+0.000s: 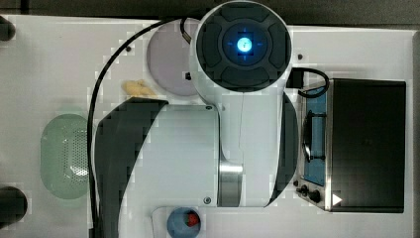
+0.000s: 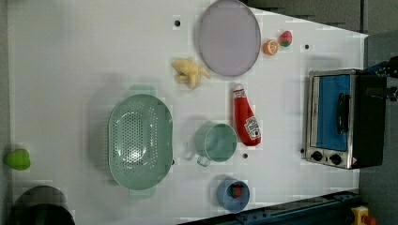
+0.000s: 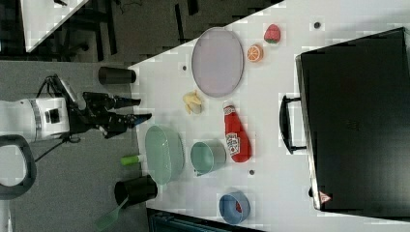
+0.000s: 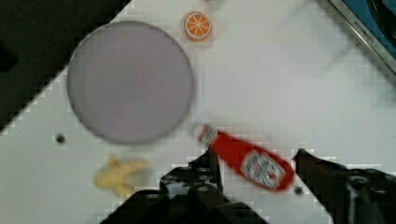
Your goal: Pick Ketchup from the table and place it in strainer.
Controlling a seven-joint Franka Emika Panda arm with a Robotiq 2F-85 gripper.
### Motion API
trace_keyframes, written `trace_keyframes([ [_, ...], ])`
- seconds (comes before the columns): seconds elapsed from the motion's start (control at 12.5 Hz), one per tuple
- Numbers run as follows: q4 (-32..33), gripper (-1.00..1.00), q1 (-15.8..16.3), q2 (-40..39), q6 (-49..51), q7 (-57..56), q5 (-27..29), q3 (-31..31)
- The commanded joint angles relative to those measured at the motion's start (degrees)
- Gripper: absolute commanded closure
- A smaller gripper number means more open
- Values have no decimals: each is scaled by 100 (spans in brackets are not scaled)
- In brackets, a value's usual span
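In the top view, the white arm [image 1: 233,114] covers the middle of the counter [image 1: 59,54]; the mint strainer [image 1: 64,156] sits at the top view's left, the toaster oven [image 1: 354,144] at its right, and a blue bowl [image 1: 183,223] near the bottom edge.

In the left view, the Ketchup [image 2: 247,117] lies on its side on the counter, white cap toward the grey-lilac plate [image 2: 228,37], just beside the teal cup [image 2: 216,142] and apart from the strainer [image 2: 140,141], which stands beyond the cup toward the left view's left. A banana [image 2: 189,72] lies between strainer and plate.

In the right view, the hand [image 3: 138,110] hangs high above the counter, well apart from the bottle [image 3: 235,133], its fingers spread with nothing between them.

In the wrist view, the two dark fingers [image 4: 208,170] stand apart, and the Ketchup [image 4: 250,161] lies on the counter seen between them, untouched, with an orange slice [image 4: 197,25] beyond the plate.
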State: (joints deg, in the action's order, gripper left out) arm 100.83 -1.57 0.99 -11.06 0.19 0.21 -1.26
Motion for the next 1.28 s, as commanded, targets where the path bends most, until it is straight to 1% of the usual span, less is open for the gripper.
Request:
trace_keyframes([
  [0.08, 542, -59, -570, 827, 700, 148, 145, -288],
  [0.24, 784, -99, -549, 807, 647, 95, 145, -303],
  [0.56, 1506, -100, -488, 719, 161, -800, 145, -443],
  [0.8, 2139, -100, -475, 653, -346, -2016, 144, -624],
  [1.28, 3293, -100, -474, 336, -2397, -4879, 137, -803],
])
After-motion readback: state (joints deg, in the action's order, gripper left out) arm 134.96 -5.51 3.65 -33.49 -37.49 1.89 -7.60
